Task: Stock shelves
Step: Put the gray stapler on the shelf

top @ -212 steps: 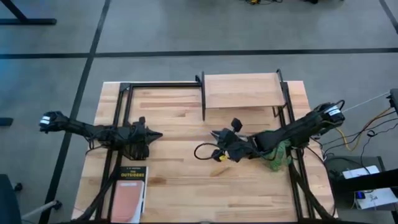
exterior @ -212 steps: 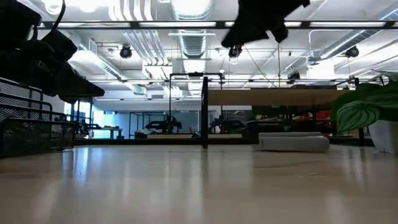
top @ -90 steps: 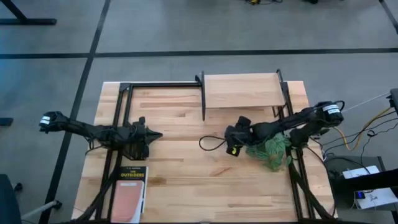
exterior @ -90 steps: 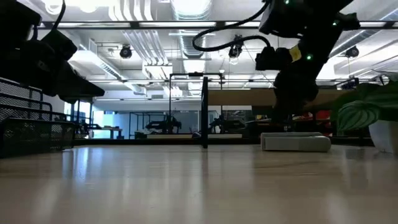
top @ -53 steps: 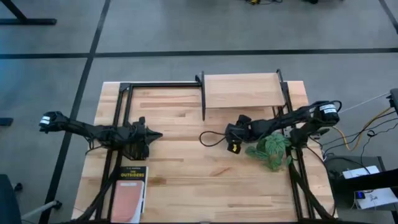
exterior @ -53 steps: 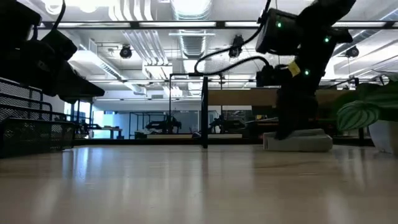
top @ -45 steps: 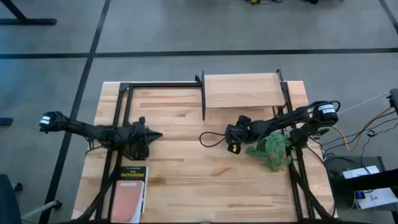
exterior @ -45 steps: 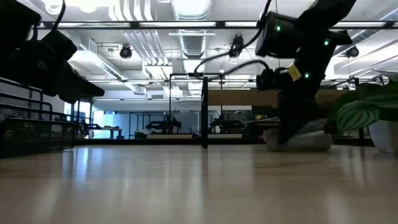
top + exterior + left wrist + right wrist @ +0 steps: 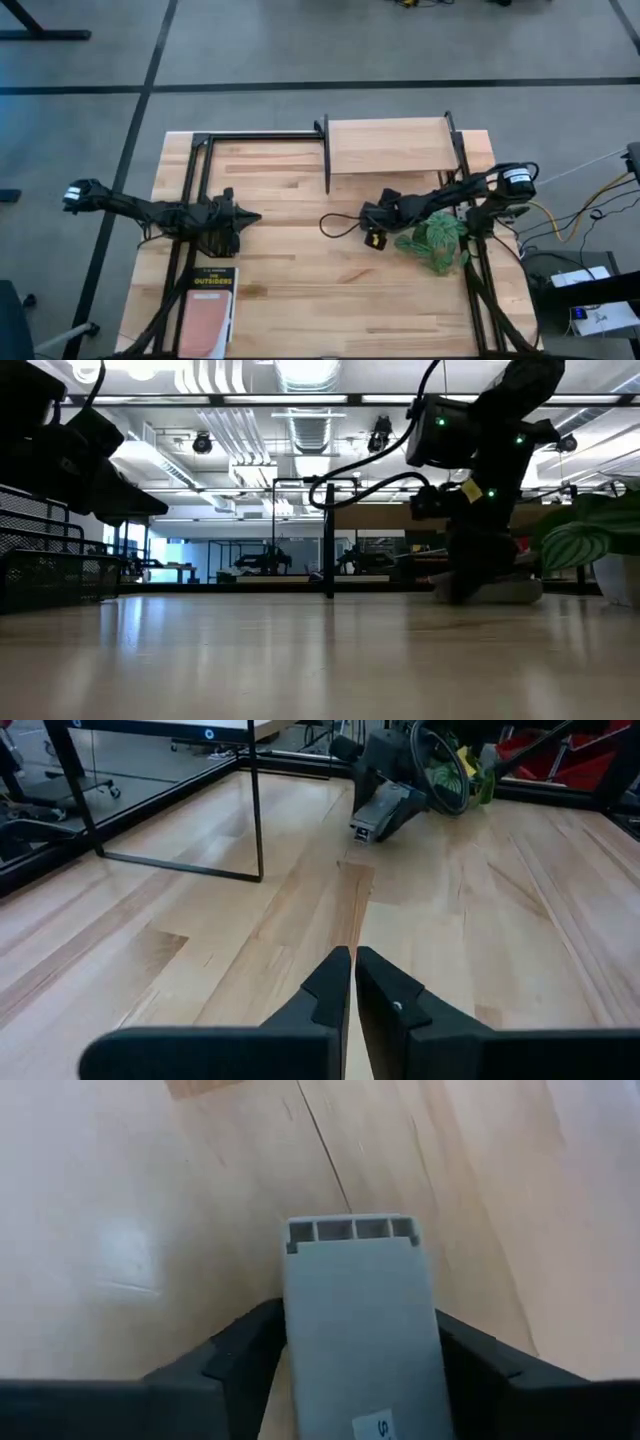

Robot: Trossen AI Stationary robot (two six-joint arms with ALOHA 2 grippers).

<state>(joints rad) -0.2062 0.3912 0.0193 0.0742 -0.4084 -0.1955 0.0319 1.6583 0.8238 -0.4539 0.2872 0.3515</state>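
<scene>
Closing on a grey block (image 9: 360, 1320), the right hand (image 9: 385, 213) is down at the surface (image 9: 290, 290) in front of the shelf (image 9: 388, 145), beside a plant (image 9: 435, 240); its fingers (image 9: 245, 1345) sit against both sides of the block, which lies flat on the wood and looks gripped but not lifted. The step in hand seems to be the pickup. Next the block must be raised clear of the surface, carried to the shelf at the far edge, and set on its board or beneath it. The left hand (image 9: 352, 982) waits pinched together and empty, well apart, near a book (image 9: 208, 300).
</scene>
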